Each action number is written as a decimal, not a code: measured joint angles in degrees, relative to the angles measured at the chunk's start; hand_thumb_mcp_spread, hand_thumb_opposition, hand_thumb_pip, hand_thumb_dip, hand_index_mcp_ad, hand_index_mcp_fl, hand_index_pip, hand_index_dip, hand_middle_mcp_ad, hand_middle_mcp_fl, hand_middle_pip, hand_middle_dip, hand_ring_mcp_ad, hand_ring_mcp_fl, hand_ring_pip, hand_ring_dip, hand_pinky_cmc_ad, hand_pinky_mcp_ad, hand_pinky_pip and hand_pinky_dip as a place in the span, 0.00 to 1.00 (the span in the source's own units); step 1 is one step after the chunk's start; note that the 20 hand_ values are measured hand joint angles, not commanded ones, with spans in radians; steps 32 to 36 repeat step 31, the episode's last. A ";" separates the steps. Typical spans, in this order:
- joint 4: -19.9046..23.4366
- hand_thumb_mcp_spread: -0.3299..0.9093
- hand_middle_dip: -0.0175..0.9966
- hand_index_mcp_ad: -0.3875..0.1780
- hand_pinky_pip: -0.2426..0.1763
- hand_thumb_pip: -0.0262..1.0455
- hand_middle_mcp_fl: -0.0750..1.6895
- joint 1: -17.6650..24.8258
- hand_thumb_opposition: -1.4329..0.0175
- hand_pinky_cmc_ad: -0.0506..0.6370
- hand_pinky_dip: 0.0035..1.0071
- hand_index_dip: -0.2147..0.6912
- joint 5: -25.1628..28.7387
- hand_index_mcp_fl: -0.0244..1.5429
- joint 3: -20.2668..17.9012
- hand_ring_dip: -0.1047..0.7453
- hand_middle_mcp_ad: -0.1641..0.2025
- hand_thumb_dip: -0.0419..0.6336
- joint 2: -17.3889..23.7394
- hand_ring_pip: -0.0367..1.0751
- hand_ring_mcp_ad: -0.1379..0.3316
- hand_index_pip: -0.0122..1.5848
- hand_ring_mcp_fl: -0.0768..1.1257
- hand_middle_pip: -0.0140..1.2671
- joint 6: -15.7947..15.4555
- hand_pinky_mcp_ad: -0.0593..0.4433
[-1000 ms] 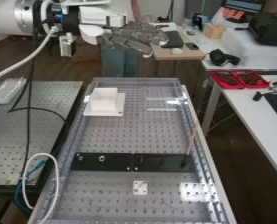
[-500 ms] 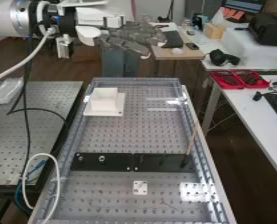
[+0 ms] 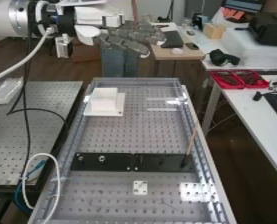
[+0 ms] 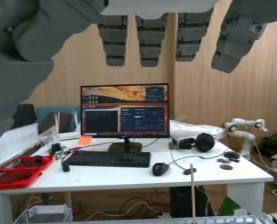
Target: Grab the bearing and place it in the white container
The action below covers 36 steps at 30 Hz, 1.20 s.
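Note:
The hand (image 3: 130, 37) is high at the upper left in the high view, beyond the far end of the bench and well above it. In the wrist view the hand (image 4: 150, 42) has straight, spread fingers with nothing between them and the thumb. The white container (image 3: 105, 101) stands at the bench's far left; whether anything lies inside cannot be told. On the black bar (image 3: 158, 162) are the smaller nut (image 3: 80, 158) and, beside it, the larger nut (image 3: 102, 158).
A thin brown rod (image 3: 191, 142) stands tilted at the bar's right end. A small white plate with holes (image 3: 140, 188) lies nearer than the bar. Red trays (image 3: 236, 80) are on the side table. A monitor (image 4: 125, 110) stands on a desk.
The hand has hardly moved in the high view. The container and the nuts have stayed where they were.

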 joint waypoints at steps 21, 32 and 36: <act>-0.76 0.43 0.16 0.52 0.35 0.27 0.05 -0.26 0.55 0.65 0.14 0.51 -0.73 0.06 0.89 0.13 0.63 0.09 -0.25 0.12 0.65 0.06 0.06 0.12 -0.31 0.74; -0.58 0.43 0.16 0.53 0.35 0.22 0.05 -0.64 0.55 0.68 0.14 0.51 -1.17 0.06 0.98 0.13 0.63 0.10 -0.41 0.12 0.65 0.06 0.06 0.12 -0.51 0.74; -0.58 0.43 0.16 0.53 0.35 0.22 0.05 -0.64 0.55 0.68 0.14 0.51 -1.17 0.06 0.98 0.13 0.63 0.10 -0.41 0.12 0.65 0.06 0.06 0.12 -0.51 0.74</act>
